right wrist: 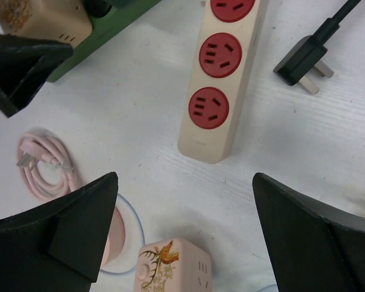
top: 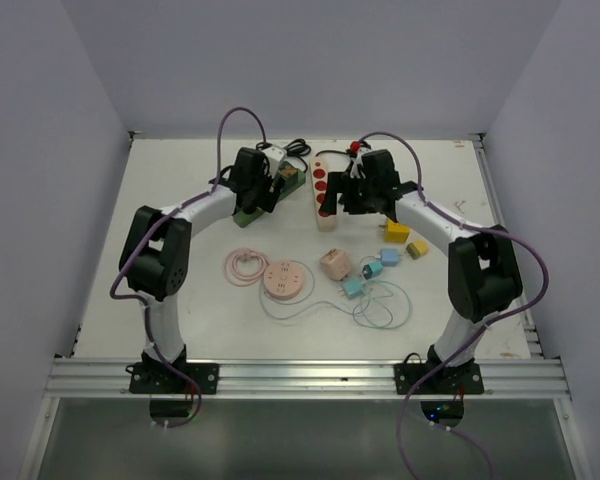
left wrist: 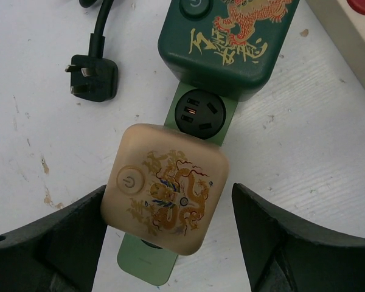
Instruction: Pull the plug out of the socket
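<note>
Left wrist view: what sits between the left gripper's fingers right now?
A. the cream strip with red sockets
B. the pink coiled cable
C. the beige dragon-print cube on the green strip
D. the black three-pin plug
C: the beige cube, seated on the green strip, lies between the open fingers of the left gripper; the black plug lies apart.

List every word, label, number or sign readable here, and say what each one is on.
Power symbol, a circle with a stroke: on the round button of the tan cube.
Gold brush characters on the green cube: Chinese script, not legible.
Gold characters beside the tan cube's dragon: too blurred to read.
Marks on the pink cube: too small to read.
No brand names or numbers readable anywhere.
</note>
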Robot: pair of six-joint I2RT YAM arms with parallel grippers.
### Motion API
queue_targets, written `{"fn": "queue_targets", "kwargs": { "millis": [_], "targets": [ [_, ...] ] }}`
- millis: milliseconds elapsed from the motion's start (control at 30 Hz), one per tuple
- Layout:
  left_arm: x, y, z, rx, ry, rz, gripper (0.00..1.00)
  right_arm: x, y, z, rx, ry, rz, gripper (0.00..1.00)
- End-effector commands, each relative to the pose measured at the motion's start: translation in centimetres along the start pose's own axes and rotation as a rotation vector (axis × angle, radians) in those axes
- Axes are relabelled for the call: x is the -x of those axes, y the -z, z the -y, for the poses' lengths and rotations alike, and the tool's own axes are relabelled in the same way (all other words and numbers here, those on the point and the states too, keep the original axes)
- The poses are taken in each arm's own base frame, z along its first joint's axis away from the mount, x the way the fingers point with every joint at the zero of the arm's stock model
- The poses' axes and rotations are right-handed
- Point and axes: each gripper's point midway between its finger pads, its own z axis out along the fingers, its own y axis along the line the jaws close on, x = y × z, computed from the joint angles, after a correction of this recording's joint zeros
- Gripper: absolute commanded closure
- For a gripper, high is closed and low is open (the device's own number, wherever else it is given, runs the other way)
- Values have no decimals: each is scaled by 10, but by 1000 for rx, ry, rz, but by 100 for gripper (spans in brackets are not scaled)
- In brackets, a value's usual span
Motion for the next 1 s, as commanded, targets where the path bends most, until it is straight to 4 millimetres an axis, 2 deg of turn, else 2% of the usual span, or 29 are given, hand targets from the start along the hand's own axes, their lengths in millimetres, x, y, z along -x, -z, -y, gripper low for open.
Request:
{"fn": "queue_targets", "kwargs": {
  "millis": [0, 167, 267, 300, 333, 400, 533, 600, 667, 733, 800, 833, 900, 933, 967],
  "targets": [
    [17, -7, 1, -42, -33, 53, 18, 2, 12, -18, 98, 47, 31, 4],
    [17, -14, 10, -91, -53, 58, 27, -11, 20, -19, 119, 72, 15, 4],
    [13, -13, 12, -102, -49, 46, 46, -17, 22, -16, 115, 76, 11, 4],
    [12, -11, 15, -115, -45, 47, 58, -16, 24, -17, 121, 77, 19, 4],
    [14, -7, 16, -118, -36, 54, 63, -20, 23, -17, 127, 73, 13, 4],
    [3, -4, 21, -133, -30, 36, 77, -23, 23, -18, 137, 69, 14, 4],
    [-3, 11, 31, -137, -20, 13, 92, -28, 18, -18, 148, 48, 12, 4],
    [-7, 18, 41, -129, -3, -16, 98, -25, 15, -21, 161, 22, 27, 5],
    [-13, 25, 45, -109, 25, -53, 100, -20, 14, -26, 180, 0, 42, 6],
    [-17, 34, 51, -104, 69, -68, 100, -7, 12, -31, 202, 9, 79, 7],
    [-18, 45, 54, -115, 88, -62, 100, 6, 11, -36, 213, 39, 111, 7],
    [-29, 47, 55, -116, 109, -83, 100, 13, 8, -38, 219, 60, 139, 8],
    [-30, 57, 57, -120, 138, -76, 100, 26, 5, -43, 214, 118, 181, 8],
    [-41, 59, 59, -119, 165, -97, 100, 28, 3, -45, 216, 136, 189, 8],
    [-41, 62, 60, -124, 174, -87, 100, 27, -4, -44, 216, 159, 184, 8]
  ]
}}
